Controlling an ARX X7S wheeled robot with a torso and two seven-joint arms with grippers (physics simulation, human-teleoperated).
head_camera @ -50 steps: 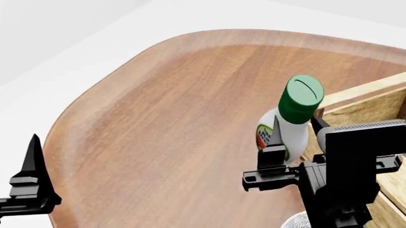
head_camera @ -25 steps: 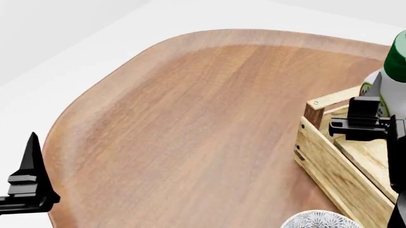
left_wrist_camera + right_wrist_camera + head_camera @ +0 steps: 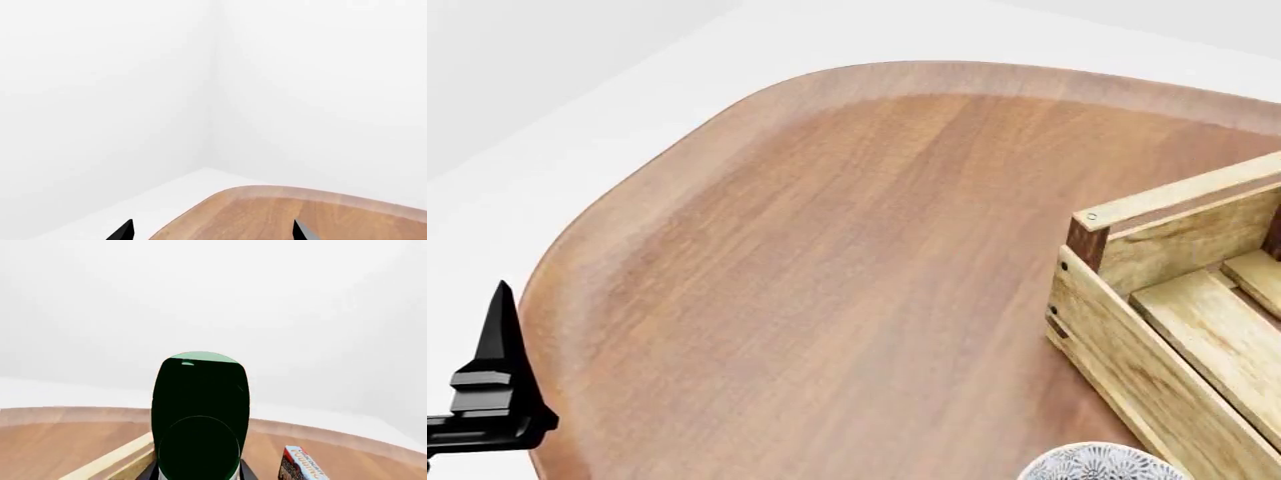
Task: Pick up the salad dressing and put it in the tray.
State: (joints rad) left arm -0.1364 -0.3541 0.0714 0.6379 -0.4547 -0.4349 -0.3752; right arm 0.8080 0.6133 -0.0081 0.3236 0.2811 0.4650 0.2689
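Table (image 3: 827, 250) carries one tray (image 3: 1121, 350), one bowl (image 3: 1094, 466).

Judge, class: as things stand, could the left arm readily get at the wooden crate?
Probably not readily. The left gripper sits at the table's near-left edge, the tray at the far right. Bare tabletop lies between, so nothing blocks it, but the reach looks long.

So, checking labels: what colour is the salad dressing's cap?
Dark green, clearest in the right wrist view: the salad dressing.

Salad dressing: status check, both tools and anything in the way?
Left tool open, idle at table edge. Salad dressing held close before the right wrist camera; tool itself unseen. Tray interior shows bare slats. Carton stands nearby.
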